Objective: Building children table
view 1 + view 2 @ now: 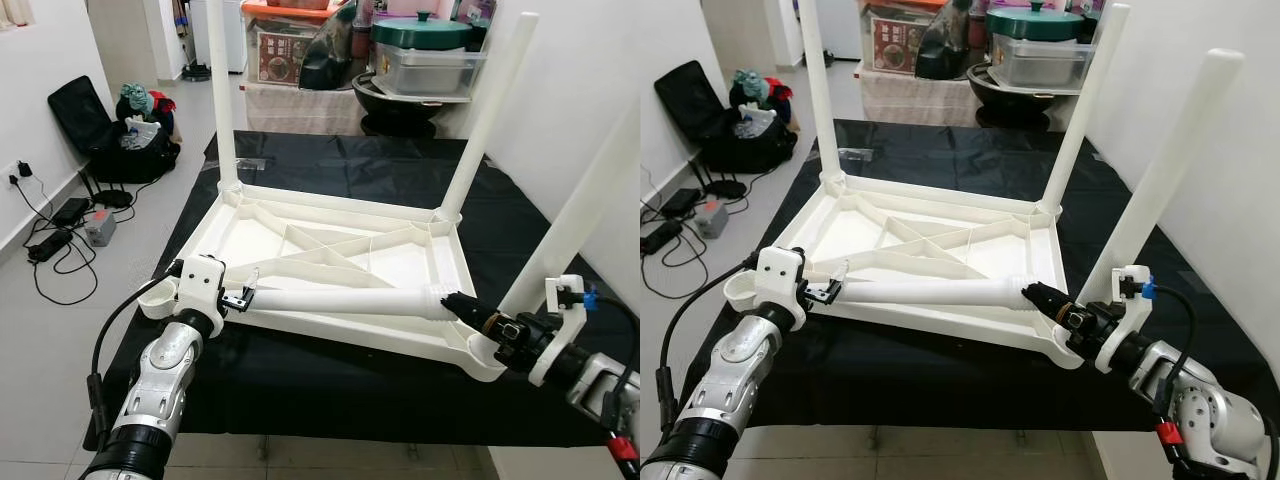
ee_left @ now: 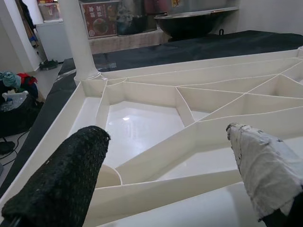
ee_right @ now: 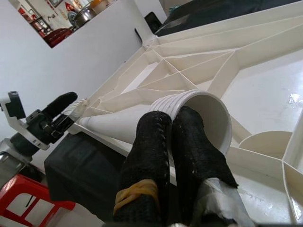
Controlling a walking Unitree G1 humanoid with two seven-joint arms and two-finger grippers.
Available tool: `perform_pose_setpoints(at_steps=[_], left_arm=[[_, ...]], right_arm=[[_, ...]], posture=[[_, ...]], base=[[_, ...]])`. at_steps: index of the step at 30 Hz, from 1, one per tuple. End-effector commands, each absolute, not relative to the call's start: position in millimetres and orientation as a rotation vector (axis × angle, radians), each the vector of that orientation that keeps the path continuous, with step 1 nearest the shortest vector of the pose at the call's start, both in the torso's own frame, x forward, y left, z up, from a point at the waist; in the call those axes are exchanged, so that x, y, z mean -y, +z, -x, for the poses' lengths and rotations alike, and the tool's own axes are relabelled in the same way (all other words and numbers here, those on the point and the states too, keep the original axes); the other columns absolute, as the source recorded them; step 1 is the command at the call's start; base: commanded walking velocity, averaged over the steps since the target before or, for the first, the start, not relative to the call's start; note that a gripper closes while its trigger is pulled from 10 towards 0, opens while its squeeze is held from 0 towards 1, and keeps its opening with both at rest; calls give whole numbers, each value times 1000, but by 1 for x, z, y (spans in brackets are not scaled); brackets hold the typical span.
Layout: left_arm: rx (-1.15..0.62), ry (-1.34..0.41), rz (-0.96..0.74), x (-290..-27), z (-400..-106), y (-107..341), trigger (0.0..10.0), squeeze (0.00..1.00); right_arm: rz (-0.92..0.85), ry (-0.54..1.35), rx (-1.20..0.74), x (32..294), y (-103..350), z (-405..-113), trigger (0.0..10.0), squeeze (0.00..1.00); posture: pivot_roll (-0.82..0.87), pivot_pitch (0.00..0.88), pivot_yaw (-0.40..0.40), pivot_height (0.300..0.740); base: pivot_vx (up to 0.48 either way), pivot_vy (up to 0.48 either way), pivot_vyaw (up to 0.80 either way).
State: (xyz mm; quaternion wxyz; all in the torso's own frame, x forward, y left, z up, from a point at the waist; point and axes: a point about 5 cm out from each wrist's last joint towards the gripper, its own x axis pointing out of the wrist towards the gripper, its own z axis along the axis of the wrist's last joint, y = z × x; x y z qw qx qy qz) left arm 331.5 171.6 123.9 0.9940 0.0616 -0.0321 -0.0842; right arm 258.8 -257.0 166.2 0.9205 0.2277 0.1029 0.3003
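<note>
White table [image 1: 330, 250] upside down, three legs on; fourth leg [image 1: 340, 300] held loose by right gripper [image 1: 455, 305], jaws pinching its rim; left gripper [image 1: 240, 297] jaws wide open beside its tip.

White plastic table [image 1: 340, 250] upside down, ribbed underside up; three legs [image 1: 222, 95] upright at corners, a fourth loose leg [image 1: 340, 300] lying along near edge.

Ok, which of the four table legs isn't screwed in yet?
The leg lying flat across the upturned tabletop, held by the right end effector. The other three stand upright in their corner sockets.
</note>
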Motion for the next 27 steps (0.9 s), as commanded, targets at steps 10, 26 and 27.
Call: perform_pose_setpoints(at_steps=[10,26,27], left_arm=[[39,-183,-139,-170,-331,120,10000,0],[38,-191,-144,-170,-333,120,10000,0],[38,-191,-144,-170,-333,120,10000,0]], right_arm=[[-433,814,-267,236,167,-241,10000,0],[-465,883,-188,234,179,-237,10000,1000],[-465,883,-188,234,179,-237,10000,1000]], posture=[[4,0,-75,740],[4,0,-69,740],[4,0,-69,740]], base=[[0,0,0],[0,0,0],[0,0,0]])
